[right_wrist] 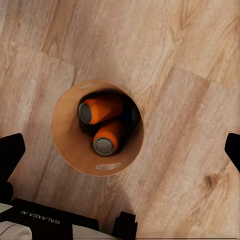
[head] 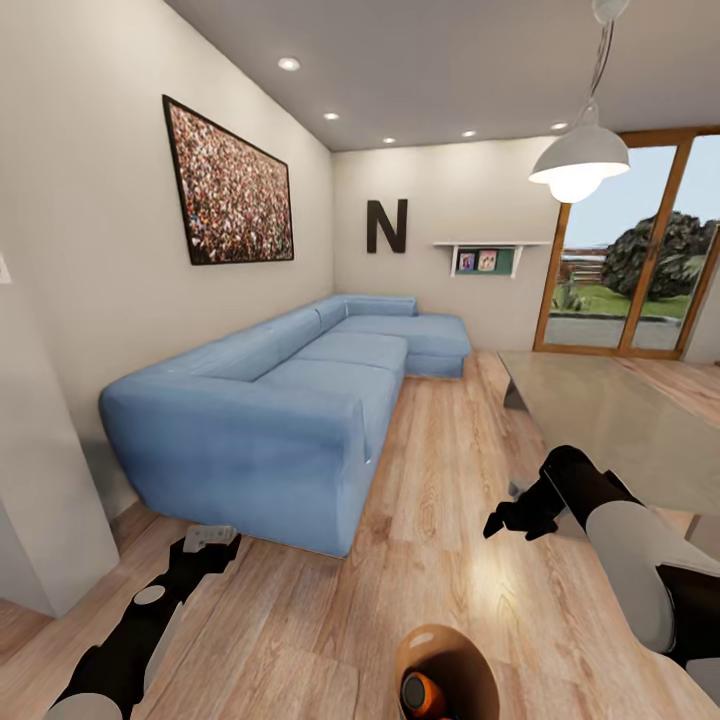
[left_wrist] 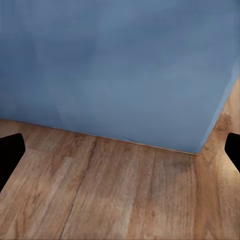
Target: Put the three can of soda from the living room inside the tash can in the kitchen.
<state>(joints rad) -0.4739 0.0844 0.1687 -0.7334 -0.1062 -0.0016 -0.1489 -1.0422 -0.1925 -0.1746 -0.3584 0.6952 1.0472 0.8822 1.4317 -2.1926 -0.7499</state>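
Head view: living room with blue sofa (head: 290,400); trash can (head: 445,665) on the wood floor at bottom edge, an orange can (head: 422,693) inside. Left wrist view: left gripper (left_wrist: 120,150) spread wide, empty, facing sofa base. Right wrist view: right gripper (right_wrist: 120,150) spread wide, empty, above the bin holding two orange cans (right_wrist: 102,122); something dark beside them, unclear.

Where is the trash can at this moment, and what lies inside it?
The trash can stands on the wood floor at the bottom edge of the head view, right of centre, with two orange cans lying inside it.
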